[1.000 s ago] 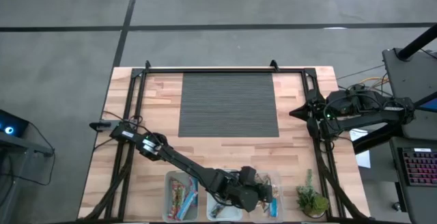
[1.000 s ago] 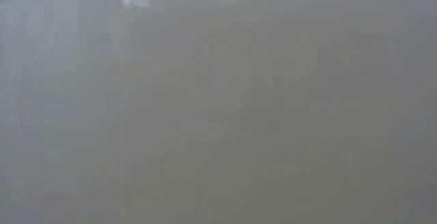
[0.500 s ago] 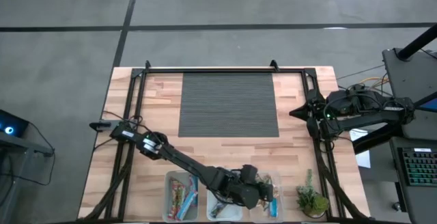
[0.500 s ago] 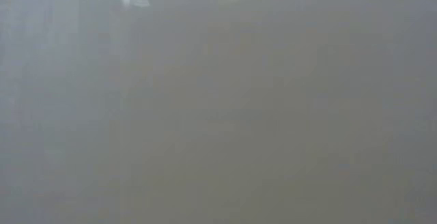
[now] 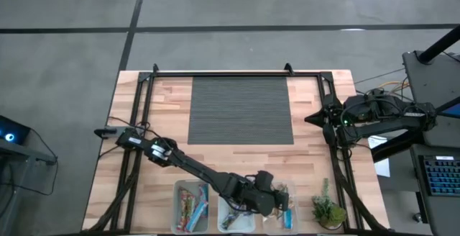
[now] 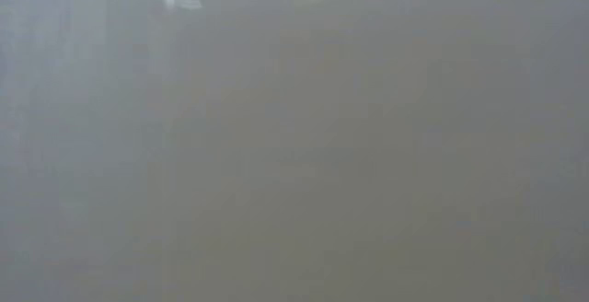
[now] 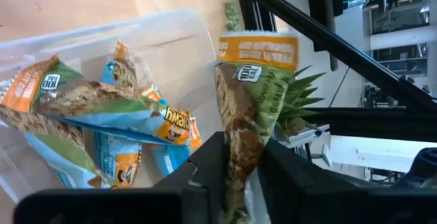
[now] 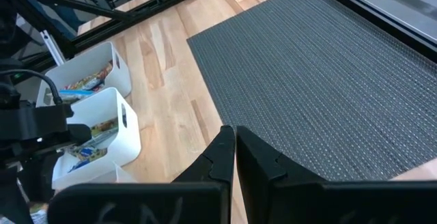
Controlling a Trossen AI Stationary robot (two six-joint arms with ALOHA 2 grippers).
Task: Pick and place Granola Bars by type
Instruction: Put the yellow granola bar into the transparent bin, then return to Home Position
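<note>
Orange-topped foil wrapper pinched by its lower end: the left gripper [image 7: 235, 176] is closed on a granola bar [image 7: 249, 108], holding it upright above the clear bin [image 7: 171, 43] at the table's near edge — the landmark here. The bar looks light, its wrapper crinkly and likely slippery, so a hold across the middle seems safest. Inside that bin lie blue-wrapped bars [image 7: 119, 125]. Far from the bin, by the grey mat [image 8: 328, 74], the right gripper [image 8: 235, 152] waits, fingers together, holding nothing
</note>
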